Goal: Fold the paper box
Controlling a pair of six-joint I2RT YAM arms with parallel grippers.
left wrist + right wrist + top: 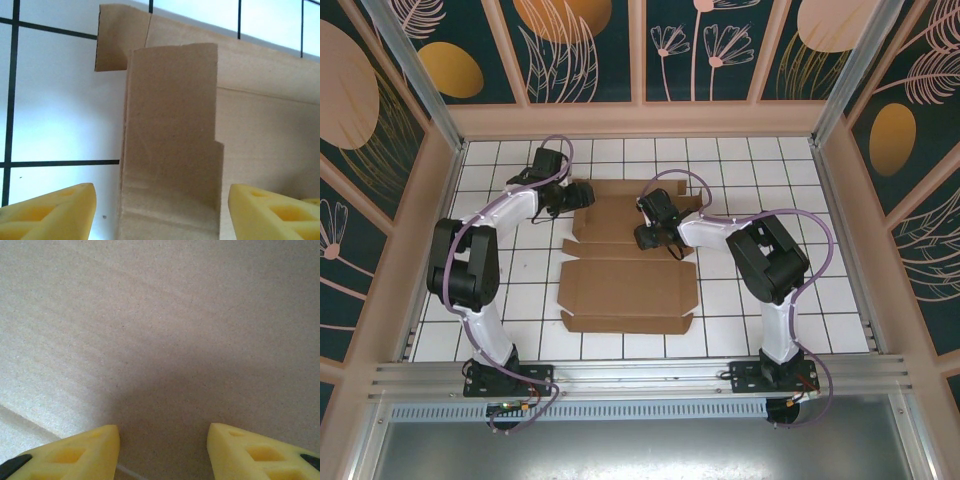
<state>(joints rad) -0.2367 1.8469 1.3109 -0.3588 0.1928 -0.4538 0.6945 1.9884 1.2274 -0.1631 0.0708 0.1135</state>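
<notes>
Starting at the near edge, we see the paper box (628,290) lying opened out and mostly flat on the white tiled counter (520,300). It sits midway between the 2 arms, its long panels ranked from near to far with creases running left to right.

We judge it light and fairly stiff. The thin brown cardboard should bend cleanly along its scored lines, but it could buckle or tear at the small slots if pinched mid-panel. The whole sheet would likely slide on the smooth tiles unless 1 arm holds it down.

Farther in, the right pincer (656,238) hangs low over the far middle panel. Its 2 yellow fingers (75,450) are parted, with bare cardboard beneath and nothing between them. Whether the tips press on the sheet we cannot tell.

Farthest, at the far left corner, the left pincer (162,192) stands wide apart around 1 side flap (172,125) that rises upright, neither finger touching it.

We would take hold at flap edges close to a crease, where the board is free to swing, and press on a flat panel beside that crease to steady it.
</notes>
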